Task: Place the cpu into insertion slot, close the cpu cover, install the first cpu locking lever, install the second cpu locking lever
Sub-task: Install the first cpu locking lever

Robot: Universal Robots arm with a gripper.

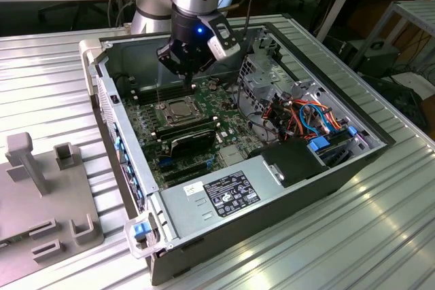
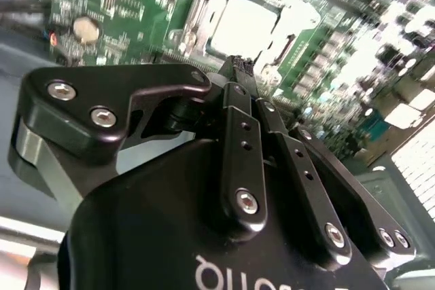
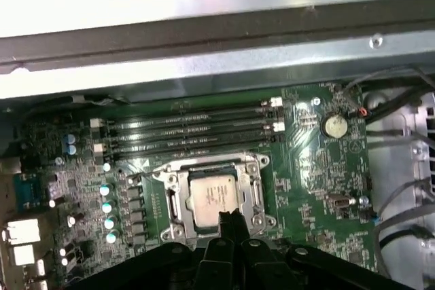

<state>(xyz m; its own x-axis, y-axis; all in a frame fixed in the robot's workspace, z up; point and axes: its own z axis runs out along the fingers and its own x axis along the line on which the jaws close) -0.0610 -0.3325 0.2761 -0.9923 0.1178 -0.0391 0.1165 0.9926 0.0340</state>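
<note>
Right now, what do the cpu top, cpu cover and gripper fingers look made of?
cpu: metal top, dull silver-tan, soft sheen. cpu cover: likely thin stamped steel, grey, glinting at its edges. gripper fingers: matte black with bright screws; anodised metal or hard plastic, cannot tell.

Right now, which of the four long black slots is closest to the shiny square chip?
The slot right beside the cpu; the other three lie past it, toward the case wall.
</note>
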